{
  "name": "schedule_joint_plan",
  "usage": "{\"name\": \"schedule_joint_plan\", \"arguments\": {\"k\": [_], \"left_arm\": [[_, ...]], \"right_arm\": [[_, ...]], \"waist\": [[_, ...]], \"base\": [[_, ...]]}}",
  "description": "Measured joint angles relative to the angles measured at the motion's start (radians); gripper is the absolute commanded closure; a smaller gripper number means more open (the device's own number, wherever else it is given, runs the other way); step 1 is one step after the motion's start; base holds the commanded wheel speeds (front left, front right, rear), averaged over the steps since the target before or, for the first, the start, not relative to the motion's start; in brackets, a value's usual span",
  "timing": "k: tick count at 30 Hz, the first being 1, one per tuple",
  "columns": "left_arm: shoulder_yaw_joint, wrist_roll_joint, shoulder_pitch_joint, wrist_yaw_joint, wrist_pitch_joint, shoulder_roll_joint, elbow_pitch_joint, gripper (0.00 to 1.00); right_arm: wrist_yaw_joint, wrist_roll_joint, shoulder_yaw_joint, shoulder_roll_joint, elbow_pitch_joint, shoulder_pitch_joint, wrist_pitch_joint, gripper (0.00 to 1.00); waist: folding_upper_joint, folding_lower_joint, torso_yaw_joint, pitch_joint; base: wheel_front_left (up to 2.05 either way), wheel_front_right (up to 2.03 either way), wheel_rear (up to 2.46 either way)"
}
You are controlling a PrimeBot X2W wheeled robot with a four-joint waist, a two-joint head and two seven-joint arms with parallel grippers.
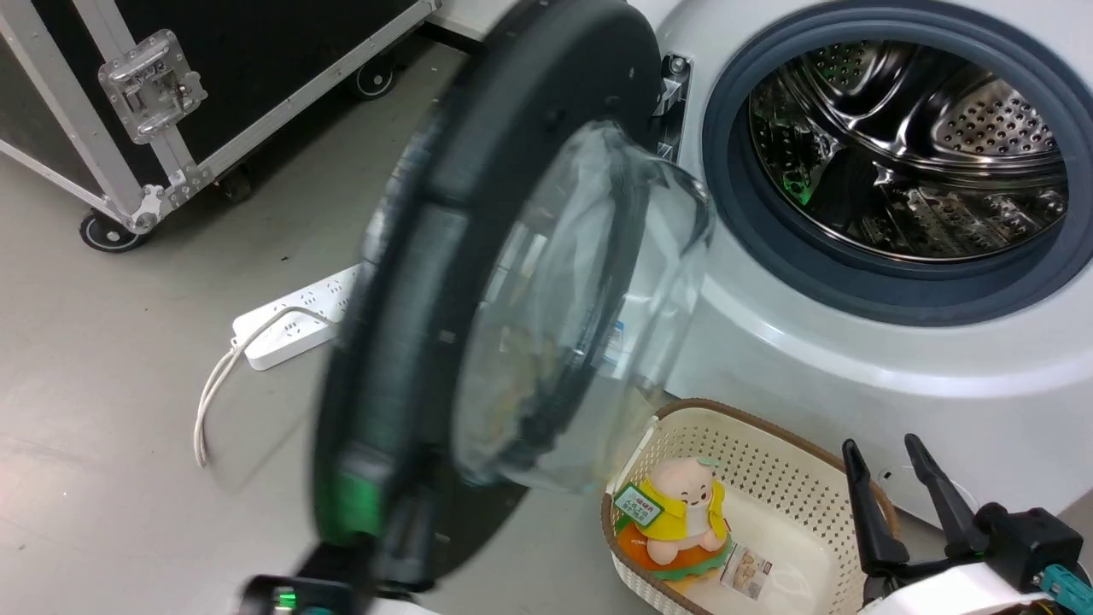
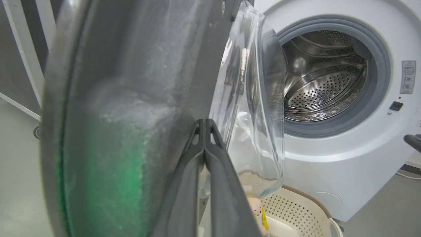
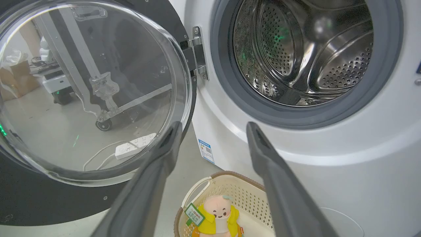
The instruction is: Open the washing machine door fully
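The door (image 1: pixel 444 256) stands well open, its inner face right against the tips of the left gripper (image 2: pixel 204 124), fingers pressed together. It looks heavy, stiff and slick: push the black rim, not the glass. The right gripper (image 3: pixel 213 126) gapes, holding nothing

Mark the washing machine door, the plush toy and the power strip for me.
washing machine door (image 3: pixel 95 85): right wrist view, centre of its glass window.
plush toy (image 1: pixel 687 512): head view, its yellow jacket.
power strip (image 1: pixel 299 316): head view, middle of its top face.
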Motion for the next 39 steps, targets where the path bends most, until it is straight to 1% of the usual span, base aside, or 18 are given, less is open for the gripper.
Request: {"name": "schedule_joint_plan", "arguments": {"k": [4,8,11,15,18,20,24,30,31,35,39], "left_arm": [[0.093,-0.050,0.000,0.020,-0.009,0.023,0.003,1.00],[0.183,-0.100,-0.007,0.021,-0.010,0.063,0.042,1.00],[0.233,-0.135,-0.036,0.018,-0.015,0.090,0.080,1.00],[0.281,-0.184,-0.103,-0.011,-0.016,0.113,0.158,1.00],[0.318,-0.205,-0.154,-0.025,-0.030,0.135,0.223,1.00],[0.375,-0.251,-0.261,-0.052,-0.045,0.164,0.369,1.00],[0.411,-0.266,-0.335,-0.066,-0.054,0.197,0.452,1.00],[0.452,-0.291,-0.442,-0.104,-0.063,0.252,0.585,1.00],[0.461,-0.291,-0.479,-0.116,-0.071,0.264,0.635,1.00],[0.467,-0.280,-0.502,-0.131,-0.075,0.274,0.676,1.00],[0.472,-0.244,-0.503,-0.139,-0.078,0.269,0.655,1.00]], "right_arm": [[0.000,0.004,-0.014,-0.005,0.001,0.009,0.000,0.00],[0.000,0.004,-0.040,-0.010,-0.006,0.040,0.000,0.00],[0.000,-0.004,-0.063,-0.014,-0.025,0.066,0.000,0.00],[0.000,-0.011,-0.092,-0.032,-0.050,0.088,0.000,0.00],[0.000,-0.016,-0.095,-0.042,-0.067,0.090,0.000,0.00],[0.000,-0.028,-0.099,-0.060,-0.104,0.090,0.011,0.00],[0.000,-0.032,-0.100,-0.069,-0.132,0.088,0.029,0.00],[0.000,-0.040,-0.107,-0.083,-0.164,0.080,0.052,0.00],[0.000,-0.040,-0.109,-0.085,-0.166,0.077,0.054,0.00],[0.000,-0.040,-0.109,-0.085,-0.164,0.073,0.054,0.00],[0.000,-0.039,-0.104,-0.079,-0.153,0.067,0.051,0.00]], "waist": [[0.0000,-0.0001,0.002,0.003],[0.0000,-0.0002,0.000,0.010],[0.0000,-0.0002,-0.002,0.024],[0.0000,-0.0001,-0.004,0.052],[0.0000,-0.0001,-0.021,0.076],[0.0000,0.0000,-0.059,0.139],[0.0000,0.0000,-0.081,0.178],[0.0000,0.0001,-0.106,0.228],[0.0000,0.0001,-0.116,0.241],[0.0000,0.0001,-0.124,0.242],[0.0000,0.0000,-0.128,0.219]], "base": [[0.00,0.00,0.00],[0.00,0.00,0.00],[0.00,0.00,0.00],[0.00,0.00,0.00],[0.00,0.00,0.00],[0.00,0.00,0.00],[0.00,0.00,0.00],[0.00,0.00,0.00],[0.00,0.00,0.00],[0.00,0.00,0.00],[0.00,0.00,0.00]]}}
